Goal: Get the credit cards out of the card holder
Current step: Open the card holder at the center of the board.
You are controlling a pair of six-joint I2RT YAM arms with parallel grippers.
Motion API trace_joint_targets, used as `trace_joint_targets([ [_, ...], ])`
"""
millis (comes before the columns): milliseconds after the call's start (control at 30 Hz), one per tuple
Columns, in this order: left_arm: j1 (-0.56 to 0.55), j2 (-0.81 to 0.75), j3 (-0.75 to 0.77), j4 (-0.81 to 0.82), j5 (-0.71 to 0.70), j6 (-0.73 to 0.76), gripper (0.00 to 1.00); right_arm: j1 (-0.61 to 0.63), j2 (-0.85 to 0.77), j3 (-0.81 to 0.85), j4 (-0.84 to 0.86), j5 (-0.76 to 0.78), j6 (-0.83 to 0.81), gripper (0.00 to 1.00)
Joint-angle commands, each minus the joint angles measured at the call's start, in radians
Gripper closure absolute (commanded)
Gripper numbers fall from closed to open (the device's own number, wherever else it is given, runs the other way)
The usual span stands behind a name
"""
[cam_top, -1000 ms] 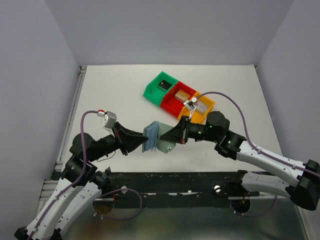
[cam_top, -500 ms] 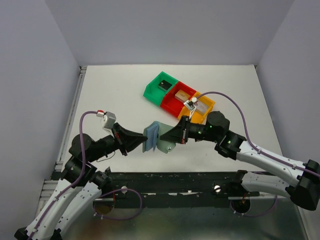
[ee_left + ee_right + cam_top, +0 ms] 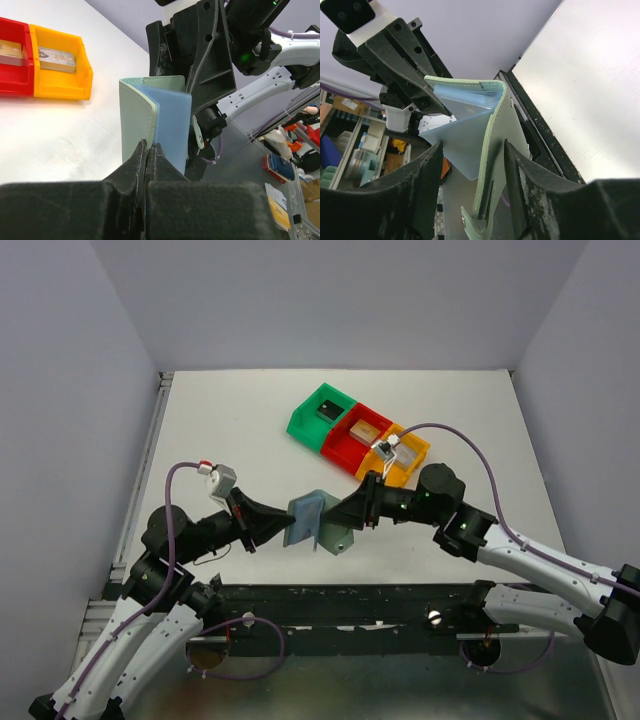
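**Desk:** What do we have from overhead?

**Field:** The card holder [image 3: 308, 520] stands opened in a V between our two sets of jaws, over the near edge of the white tabletop [image 3: 220, 430]. It hangs well clear of the surface. Beyond the right jaws sit a green bin [image 3: 300, 426] with the black card [image 3: 327, 410], a red bin [image 3: 338, 452] with the tan-gold card [image 3: 366, 430], and an orange bin [image 3: 420, 452].

**Desk:** And from the left wrist?

**Field:** Our left jaws are pressed tight together on the lower edge of the card holder's [image 3: 170, 125] pale green outer panel. Its blue inner panel rises just right of them, and the right jaws loom directly behind it. Well off to the left, the silver-grey card [image 3: 56, 59] lies in the orange bin [image 3: 60, 85], which touches the red bin [image 3: 12, 82].

**Desk:** From the right wrist?

**Field:** Our right jaws stand spread apart and grip nothing. The card holder's [image 3: 470, 135] fold rises between them, and we cannot tell whether either one brushes it. Beyond, the left jaws meet the far edge of its panel.
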Motion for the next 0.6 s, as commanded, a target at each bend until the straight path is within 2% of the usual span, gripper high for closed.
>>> trace_joint_targets([
  [0, -0.004, 0.007, 0.041, 0.0, -0.003, -0.001, 1.0, 0.003, 0.001, 0.023, -0.02, -0.005, -0.019, 0.37],
  [167, -0.004, 0.014, 0.048, 0.006, -0.015, -0.015, 1.0, 0.005, 0.019, 0.062, -0.055, -0.005, -0.031, 0.28],
  [200, -0.006, 0.016, 0.051, 0.003, -0.021, -0.015, 1.0, 0.003, 0.021, 0.066, -0.063, -0.002, -0.033, 0.22],
  [233, -0.006, 0.018, 0.055, -0.005, -0.029, -0.015, 1.0, 0.005, 0.022, 0.072, -0.066, -0.002, -0.034, 0.2],
  [267, -0.006, 0.019, 0.06, -0.014, -0.038, -0.012, 1.0, 0.003, 0.021, 0.077, -0.071, 0.002, -0.036, 0.11],
  [467, -0.006, 0.031, 0.077, -0.048, -0.084, -0.001, 1.0, 0.003, 0.034, 0.105, -0.112, 0.013, -0.049, 0.08],
  [567, -0.007, 0.034, 0.074, -0.038, -0.084, -0.009, 1.0, 0.003, 0.048, 0.129, -0.158, 0.019, -0.066, 0.12],
])
